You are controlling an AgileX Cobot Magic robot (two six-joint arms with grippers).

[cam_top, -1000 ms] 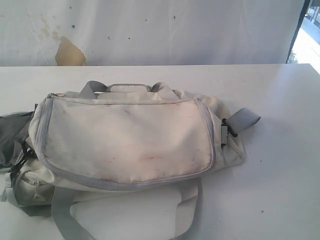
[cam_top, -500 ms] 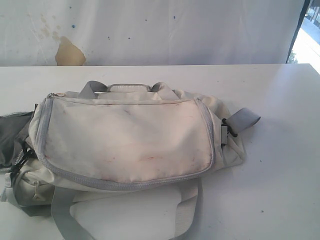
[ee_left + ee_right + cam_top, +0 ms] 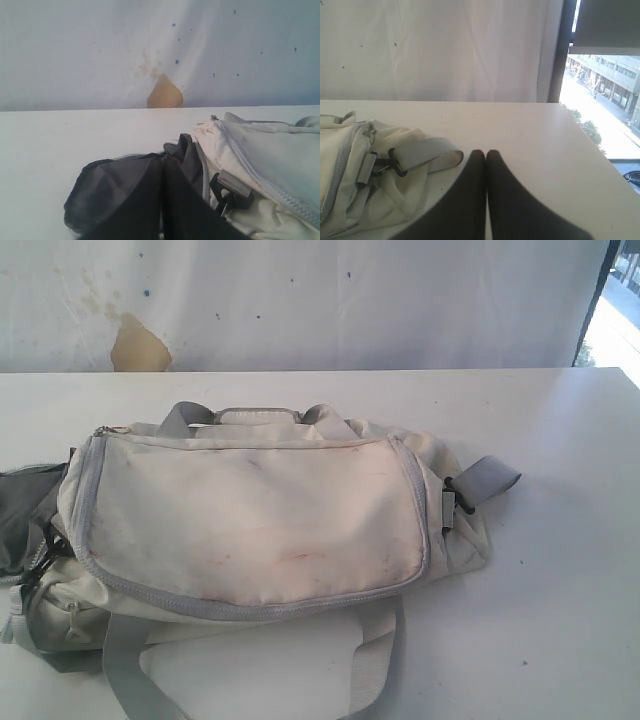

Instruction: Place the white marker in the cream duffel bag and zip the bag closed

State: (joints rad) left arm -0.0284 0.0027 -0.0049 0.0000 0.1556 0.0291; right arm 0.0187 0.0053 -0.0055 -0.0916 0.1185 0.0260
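Cream duffel bag (image 3: 250, 510) lies beside right tool (image 3: 486, 153).

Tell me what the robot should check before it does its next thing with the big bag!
1. White marker in sight: not ok. No view shows it, so I cannot tell whether it is inside the bag.
2. Main zipper shut: ok, it seems. On the cream duffel bag the zipper trim runs round the flap with no gap showing.
3. Bag's left end closed: cannot tell. Dark grey fabric bulges out there.
4. Left gripper empty: ok. It is shut, with nothing seen between its fingers.
5. Right gripper empty: ok. It is shut, with nothing seen in it.
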